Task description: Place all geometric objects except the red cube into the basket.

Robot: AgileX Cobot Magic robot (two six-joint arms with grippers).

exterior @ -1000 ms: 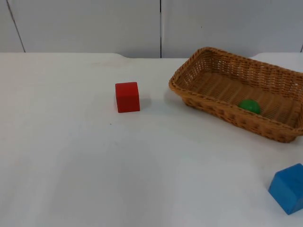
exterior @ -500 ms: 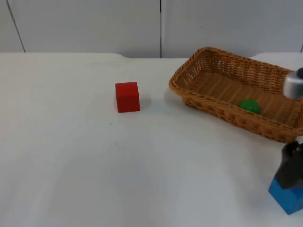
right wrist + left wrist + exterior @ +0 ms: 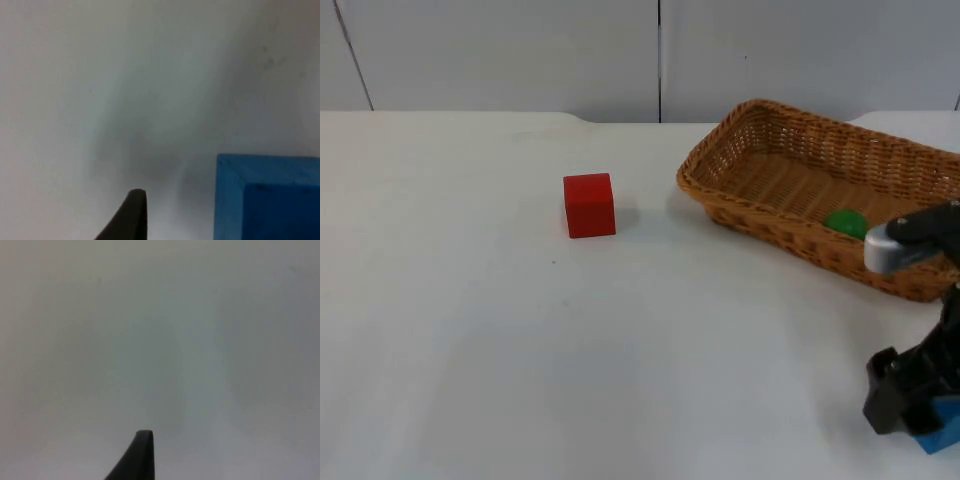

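Note:
On the white table left of centre, the red cube (image 3: 589,205) stands alone. The wicker basket (image 3: 720,152) sits at the back right with a green ball (image 3: 847,224) inside it. A blue block (image 3: 942,434) lies at the front right edge, mostly covered by my right gripper (image 3: 905,395), which hangs low right over it. The right wrist view has the blue block (image 3: 267,197) close up on the table, just beside the right gripper (image 3: 150,220). My left gripper (image 3: 142,457) waits over bare white table.
The grey partition wall (image 3: 660,55) closes off the table at the back. White table surface stretches between the red cube and the basket and across the front left.
The right arm came in from the right edge, moved down and forward, and now covers most of the blue block. Cube, basket and ball have not moved.

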